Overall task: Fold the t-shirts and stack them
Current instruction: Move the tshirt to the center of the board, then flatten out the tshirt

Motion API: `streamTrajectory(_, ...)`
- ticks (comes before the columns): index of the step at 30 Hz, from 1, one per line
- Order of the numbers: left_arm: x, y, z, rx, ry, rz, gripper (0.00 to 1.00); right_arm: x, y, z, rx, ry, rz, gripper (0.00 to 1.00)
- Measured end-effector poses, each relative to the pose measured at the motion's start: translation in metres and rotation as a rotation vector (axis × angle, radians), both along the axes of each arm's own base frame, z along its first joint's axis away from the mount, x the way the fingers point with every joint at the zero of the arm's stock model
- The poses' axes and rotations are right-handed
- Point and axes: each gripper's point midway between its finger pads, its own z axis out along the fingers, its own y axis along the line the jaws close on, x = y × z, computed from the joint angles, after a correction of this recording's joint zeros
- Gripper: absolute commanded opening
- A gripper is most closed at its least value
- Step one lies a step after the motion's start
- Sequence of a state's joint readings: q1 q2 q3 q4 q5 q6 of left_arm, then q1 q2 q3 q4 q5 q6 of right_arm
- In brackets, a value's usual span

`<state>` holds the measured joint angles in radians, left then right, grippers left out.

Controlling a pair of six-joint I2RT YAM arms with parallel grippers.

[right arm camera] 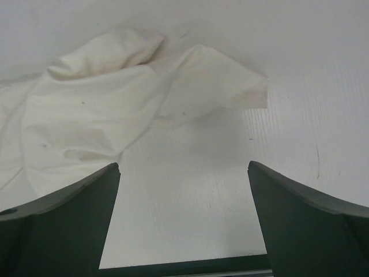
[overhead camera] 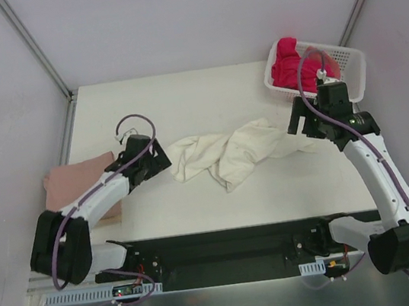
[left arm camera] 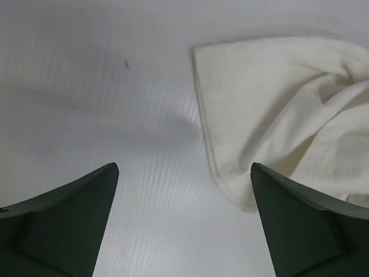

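The cream-white t-shirt (overhead camera: 228, 153) lies crumpled and unfolded in the middle of the white counter (overhead camera: 181, 99). It stretches left to right across the centre of the top view, with twisted folds through its middle and one flap reaching toward the lower edge. Neither gripper touches it.

The left gripper (overhead camera: 160, 157) sits just beside the shirt's left end, centre-left of the frame. Its jaws are spread wide with nothing between them. In the left wrist view a hemmed corner of the shirt lies flat at the upper right and runs down close to the right-hand finger. Mostly bare counter shows in the gap between the two fingers.

The right gripper (overhead camera: 297, 120) stands at the shirt's right end, right of centre, its jaws likewise wide apart and holding nothing. In the right wrist view the shirt fills the upper left. One pointed corner ends above the gap between the fingers, and bare counter lies below it.

A dusty pink t-shirt (overhead camera: 71, 184), folded into a flat rectangle, lies at the counter's left edge, partly under the left arm. In the upper right of the top view a white plastic lattice basket (overhead camera: 352, 61) holds bunched bright magenta clothes (overhead camera: 287, 63).
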<state>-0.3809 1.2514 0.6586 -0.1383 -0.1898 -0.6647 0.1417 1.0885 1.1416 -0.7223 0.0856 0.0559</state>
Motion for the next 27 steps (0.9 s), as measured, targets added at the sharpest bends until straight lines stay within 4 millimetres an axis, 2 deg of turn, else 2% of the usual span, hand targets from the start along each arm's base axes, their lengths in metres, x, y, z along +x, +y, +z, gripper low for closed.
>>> streamTrajectory(4,0.041,-0.017,0.0,0.007,0.054,0.016,0.99,-0.002,-0.015,-0.032,-0.049,0.093,-0.064,0.97)
streamTrajectory(7,0.066,-0.028,-0.01,0.018,0.105,0.025,1.0,0.0,-0.029,-0.044,-0.065,0.131,-0.123,0.97)
streamTrajectory(9,0.077,-0.033,-0.021,0.031,0.146,0.026,0.99,0.005,-0.038,-0.048,-0.066,0.14,-0.165,0.97)
streamTrajectory(12,0.082,-0.036,-0.039,0.048,0.208,0.033,0.97,0.013,-0.047,-0.058,-0.061,0.159,-0.204,0.97)
streamTrajectory(14,0.088,-0.04,-0.037,0.04,0.216,0.037,0.91,0.018,-0.05,-0.068,-0.056,0.186,-0.218,0.97)
streamTrajectory(16,0.092,-0.045,-0.039,0.038,0.223,0.031,0.69,0.024,-0.051,-0.081,-0.051,0.22,-0.224,0.97)
streamTrajectory(17,0.092,-0.045,-0.039,0.037,0.224,0.032,0.54,0.027,-0.051,-0.086,-0.049,0.232,-0.225,0.97)
streamTrajectory(19,0.091,-0.044,-0.042,0.043,0.234,0.033,0.01,0.032,-0.05,-0.101,-0.035,0.268,-0.23,0.97)
streamTrajectory(23,0.088,-0.043,-0.046,0.052,0.251,0.025,0.0,0.04,-0.054,-0.125,0.009,0.323,-0.261,0.97)
streamTrajectory(27,0.086,-0.042,-0.046,0.049,0.242,0.024,0.0,0.049,-0.053,-0.136,0.068,0.331,-0.288,0.97)
